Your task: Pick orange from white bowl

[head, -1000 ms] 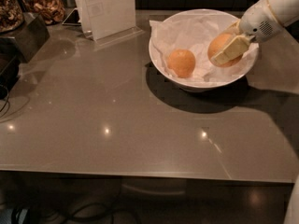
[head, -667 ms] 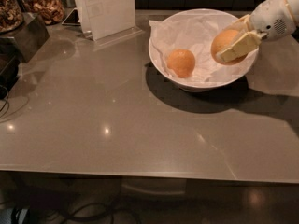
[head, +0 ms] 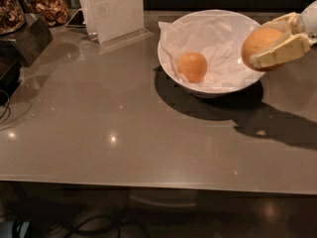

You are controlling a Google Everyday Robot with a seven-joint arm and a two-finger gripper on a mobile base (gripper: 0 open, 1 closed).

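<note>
Orange lifted clear of the bowl's rim

Within the last two seconds the gripper had carried the orange from inside the white bowl up and out past its rim at 3 o'clock, jaws clamped on the fruit above and below. The pick looked essentially done. Count: two fruits, the gripped one and a smaller deep-orange fruit left on the crumpled paper; one bowl on the bench; one gripper.

Cream two-finger gripper: at right edge, arm cut off.
Pale round orange: underside hidden by gripping finger.
White sign card: top cropped, print unreadable.
</note>
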